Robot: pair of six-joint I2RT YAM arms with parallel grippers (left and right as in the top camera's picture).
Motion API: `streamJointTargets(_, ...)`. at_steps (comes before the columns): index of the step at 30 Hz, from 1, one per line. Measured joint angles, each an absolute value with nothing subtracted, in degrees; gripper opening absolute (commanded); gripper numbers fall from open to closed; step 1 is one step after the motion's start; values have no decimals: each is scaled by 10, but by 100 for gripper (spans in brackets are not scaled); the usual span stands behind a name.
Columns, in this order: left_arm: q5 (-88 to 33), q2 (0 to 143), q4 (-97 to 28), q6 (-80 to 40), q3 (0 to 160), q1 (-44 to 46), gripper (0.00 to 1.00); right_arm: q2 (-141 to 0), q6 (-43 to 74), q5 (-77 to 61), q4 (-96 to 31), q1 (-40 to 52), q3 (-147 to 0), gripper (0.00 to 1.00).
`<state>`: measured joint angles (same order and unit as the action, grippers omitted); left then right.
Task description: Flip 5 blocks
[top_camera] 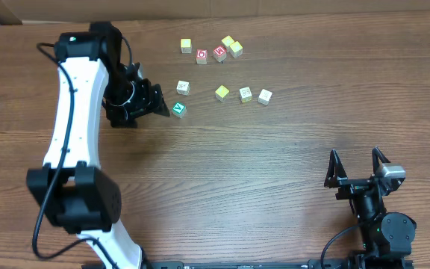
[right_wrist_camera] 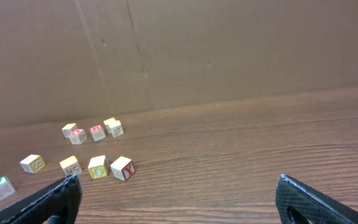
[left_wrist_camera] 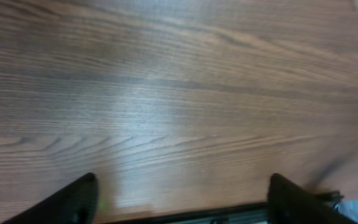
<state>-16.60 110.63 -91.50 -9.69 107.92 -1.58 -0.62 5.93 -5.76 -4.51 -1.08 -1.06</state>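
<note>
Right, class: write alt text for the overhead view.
The black left gripper hangs open beside a green-faced wooden cube on the brown table. Four pale cubes lie nearby; five more cubes sit beyond. The right gripper rests open.

We had a wood-grain table carrying five alphabet blocks in a loose row, green-faced block at one end; farther back, a five-cube cluster including two red-faced cubes.
</note>
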Motion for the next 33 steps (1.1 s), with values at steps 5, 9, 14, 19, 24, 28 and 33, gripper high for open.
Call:
streamJointTargets(5, -166, 1135, -922, -83, 1079, -16, 63, -6, 59, -58, -42, -11, -11, 100)
streamJointTargets(9, -166, 1122, -907, -81, 1079, -16, 63, -6, 67, -71, -19, -11, -11, 100)
streamJointTargets(14, -170, 1056, -892, -82, 1079, -20, 63, -6, 83, -132, 10, -11, -11, 100)
streamJointTargets(19, -165, 970, -889, -93, 1080, -20, 70, -7, 117, -194, -23, -11, -20, 100)
streamJointTargets(24, -120, 904, -872, -132, 1081, -26, 100, -59, 139, -205, -86, -11, -117, 100)
streamJointTargets(28, -77, 893, -870, -153, 1082, -28, 100, -185, 146, -208, -160, -11, -287, 100)
streamJointTargets(33, -54, 903, -868, -164, 1082, -28, 100, -420, 146, -235, -327, -11, -567, 100)
